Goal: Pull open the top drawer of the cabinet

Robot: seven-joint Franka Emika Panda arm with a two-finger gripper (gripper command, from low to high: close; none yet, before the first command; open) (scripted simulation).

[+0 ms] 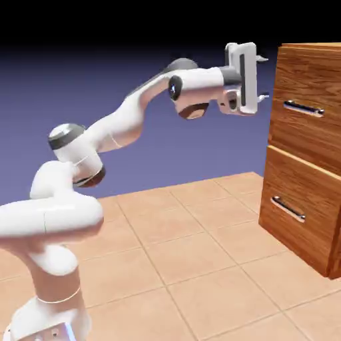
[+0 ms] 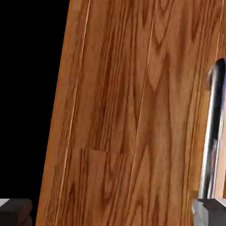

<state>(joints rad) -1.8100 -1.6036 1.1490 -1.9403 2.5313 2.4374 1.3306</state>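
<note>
Tiled floor (image 1: 200, 266), two drawers, one hand (image 1: 264, 78).

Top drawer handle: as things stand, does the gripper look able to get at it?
Probably yes. The gripper, jaws apart, faces the top drawer with open air between them. Its silver bar handle sits slightly off to one side, at the hand view's right edge, so a small sideways shift seems needed first.
</note>
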